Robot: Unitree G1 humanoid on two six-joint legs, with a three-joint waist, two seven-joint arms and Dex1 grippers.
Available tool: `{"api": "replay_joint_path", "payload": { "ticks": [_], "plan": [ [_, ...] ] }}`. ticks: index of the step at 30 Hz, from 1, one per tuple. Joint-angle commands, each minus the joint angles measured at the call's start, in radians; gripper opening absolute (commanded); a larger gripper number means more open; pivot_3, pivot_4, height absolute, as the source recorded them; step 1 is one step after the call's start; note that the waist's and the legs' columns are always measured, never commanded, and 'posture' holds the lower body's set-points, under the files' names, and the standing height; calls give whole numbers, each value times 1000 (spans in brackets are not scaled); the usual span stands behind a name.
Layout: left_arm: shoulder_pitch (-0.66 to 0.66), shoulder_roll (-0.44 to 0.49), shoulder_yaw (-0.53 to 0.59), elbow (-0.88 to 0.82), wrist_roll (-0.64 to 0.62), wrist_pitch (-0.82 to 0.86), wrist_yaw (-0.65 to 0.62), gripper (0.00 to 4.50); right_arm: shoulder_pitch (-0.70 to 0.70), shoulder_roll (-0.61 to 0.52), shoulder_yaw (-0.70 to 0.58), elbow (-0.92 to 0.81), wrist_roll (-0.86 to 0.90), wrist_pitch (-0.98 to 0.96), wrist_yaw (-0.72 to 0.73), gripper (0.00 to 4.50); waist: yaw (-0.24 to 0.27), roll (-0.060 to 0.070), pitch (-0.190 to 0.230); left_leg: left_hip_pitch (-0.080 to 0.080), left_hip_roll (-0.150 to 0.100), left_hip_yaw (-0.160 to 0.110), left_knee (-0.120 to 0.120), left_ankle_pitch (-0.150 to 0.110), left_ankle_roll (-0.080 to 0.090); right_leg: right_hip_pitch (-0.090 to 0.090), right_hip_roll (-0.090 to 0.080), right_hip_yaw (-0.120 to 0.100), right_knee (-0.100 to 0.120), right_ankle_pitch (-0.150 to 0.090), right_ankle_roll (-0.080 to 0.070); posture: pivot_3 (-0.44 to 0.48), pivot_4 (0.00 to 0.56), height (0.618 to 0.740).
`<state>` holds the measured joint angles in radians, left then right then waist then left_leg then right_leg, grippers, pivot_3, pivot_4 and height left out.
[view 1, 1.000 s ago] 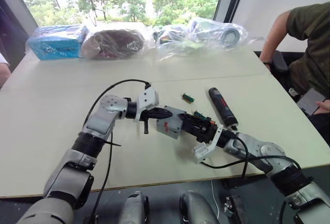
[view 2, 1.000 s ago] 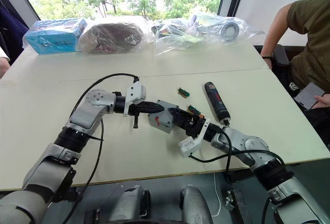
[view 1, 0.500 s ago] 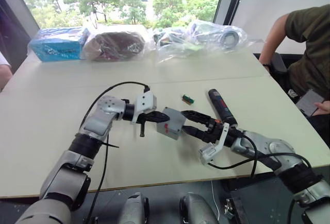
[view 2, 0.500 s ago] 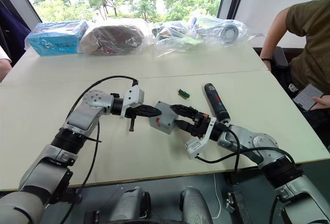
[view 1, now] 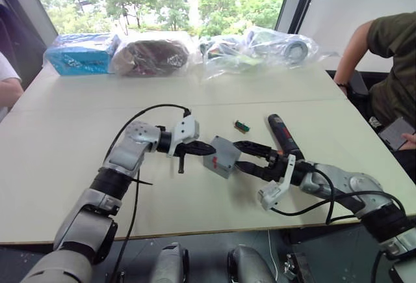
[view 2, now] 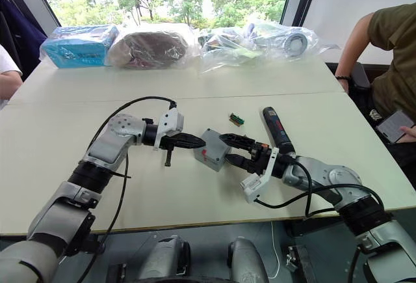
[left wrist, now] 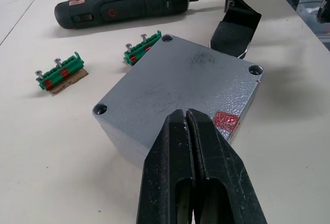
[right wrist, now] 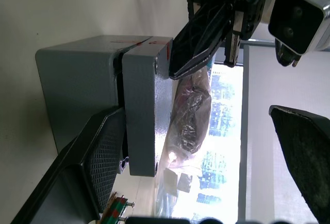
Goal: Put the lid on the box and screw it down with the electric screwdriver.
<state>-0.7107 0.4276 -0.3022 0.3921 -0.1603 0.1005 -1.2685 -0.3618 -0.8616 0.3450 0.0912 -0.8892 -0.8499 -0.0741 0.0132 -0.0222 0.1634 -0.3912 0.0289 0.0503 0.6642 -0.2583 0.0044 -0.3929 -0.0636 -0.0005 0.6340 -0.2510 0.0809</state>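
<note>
Lid (left wrist: 178, 82) — shallow square grey cast-metal cover, seated on the deeper grey metal box (right wrist: 77, 92) mid-table. I see my left gripper (left wrist: 188, 118), fingers pressed together, touching its top beside a red mark; my right gripper (view 2: 229, 148) spread wide — one pad against the box. Black pen-shaped electric screwdriver (view 1: 281, 136) lies just beyond.

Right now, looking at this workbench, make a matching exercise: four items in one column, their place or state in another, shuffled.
Items:
1. lid
2. electric screwdriver
3. left gripper
4. right gripper

States:
A. lying flat on the table
B. open beside the box
C. seated on the box
D. shut, tips over the lid's edge

Pairs: 1-C, 2-A, 3-D, 4-B
</note>
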Motion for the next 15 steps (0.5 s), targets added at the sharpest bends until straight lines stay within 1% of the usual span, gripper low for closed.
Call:
{"api": "replay_joint_path", "payload": {
  "ticks": [1, 7, 10, 11, 13, 15],
  "plan": [
    [41, 9, -82, 100, 97, 45, -4, 0, 7, -33, -29, -29, -9, -44, -8, 4480, -2, 0, 0, 0, 0, 0, 0, 0, 0, 0, 0, 0, 0, 0, 0, 0, 150, 740],
    [27, -8, -84, 112, 96, 55, -8, 0, 3, -54, -39, -8, 29, -85, 18, 4480, -2, 4, -4, 0, 0, -2, 0, 0, 0, 0, 0, 0, -1, 0, 0, 0, 150, 740],
    [31, -15, -70, 95, 81, 57, -10, 0, 16, -43, -39, 5, 154, -53, 107, 4480, -2, 4, -4, 0, 0, -2, 0, 0, 0, 1, 0, 0, -1, 0, 0, 0, 150, 740],
    [34, -14, -62, 80, 70, 60, -13, 0, 26, -35, -39, 0, 231, -18, 160, 4480, -2, 4, -4, 0, 0, -2, 0, 0, 0, 1, 0, 0, -1, 0, 0, 0, 150, 740],
    [39, -9, -44, 49, 50, 64, -21, 0, 37, -29, -42, -22, 326, 31, 239, 4480, -2, 4, -4, 0, 1, -2, 0, 0, 0, 1, 0, 0, -1, 0, 0, 0, 150, 740],
    [41, -2, -11, 4, 19, 85, -20, 0, 62, -27, -43, -61, 453, 123, 352, 4480, -3, 4, -4, 0, 1, -3, 0, -1, 1, 1, 0, 0, -1, 0, 0, 0, 150, 740]
  ]
}}
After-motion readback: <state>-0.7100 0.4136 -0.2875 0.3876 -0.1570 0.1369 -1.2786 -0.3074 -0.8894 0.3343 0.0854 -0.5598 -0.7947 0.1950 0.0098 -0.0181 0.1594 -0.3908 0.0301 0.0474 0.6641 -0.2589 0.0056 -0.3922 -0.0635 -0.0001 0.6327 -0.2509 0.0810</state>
